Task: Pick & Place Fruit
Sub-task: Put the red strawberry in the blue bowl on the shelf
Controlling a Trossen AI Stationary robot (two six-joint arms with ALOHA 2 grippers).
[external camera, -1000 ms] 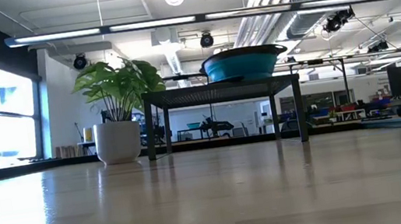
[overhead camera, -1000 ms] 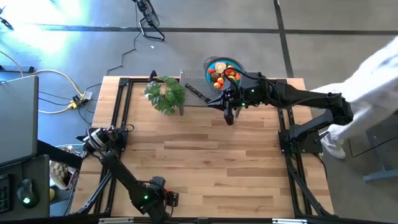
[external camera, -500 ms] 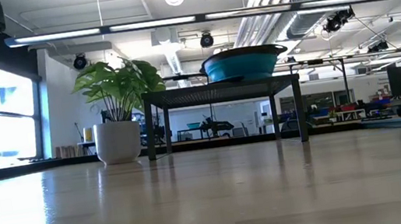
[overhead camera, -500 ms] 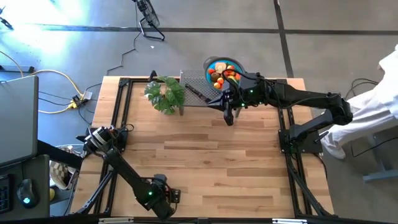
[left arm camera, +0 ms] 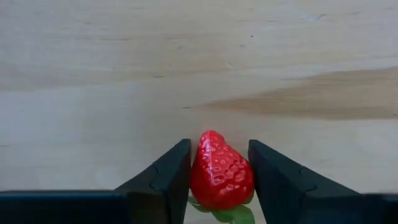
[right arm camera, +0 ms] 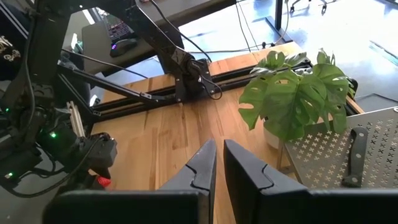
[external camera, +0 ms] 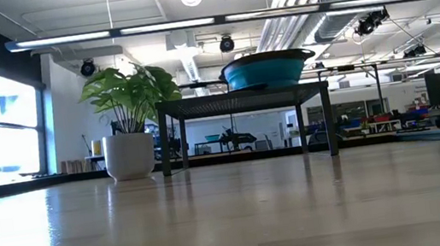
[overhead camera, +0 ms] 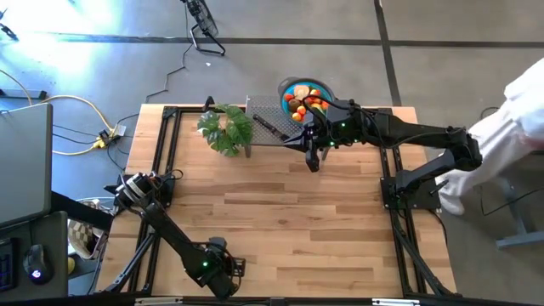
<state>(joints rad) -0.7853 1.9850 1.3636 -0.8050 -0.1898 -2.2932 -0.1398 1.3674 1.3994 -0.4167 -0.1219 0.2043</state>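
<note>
Blue bowl (overhead camera: 304,95) sat at the far edge of the table (overhead camera: 280,221), on a perforated metal stand (overhead camera: 270,123). It held mixed toy fruit (overhead camera: 306,102): orange, red, yellow and brown pieces in a heap; individual pieces could be separated in the high view. In the low view only the bowl's outer wall (external camera: 268,70) showed above the stand (external camera: 240,96); contents were hidden from that angle.

Left gripper (left arm camera: 217,171) was near the table's front edge, its fingers clamped on a strawberry (left arm camera: 221,174). The strawberry was glossy red, seed-dimpled, tip pointing away from the wrist, with green leaves at the base partly cut off by the frame edge. In the high view the left gripper (overhead camera: 223,267) was a dark mass and the strawberry was not resolvable there.

Right gripper (right arm camera: 218,163) hung above the table just in front of the stand, fingers nearly together with a narrow gap, nothing between them. Potted plant (overhead camera: 226,129) stood beside the stand; a black-handled knife (right arm camera: 354,155) lay on the stand.
</note>
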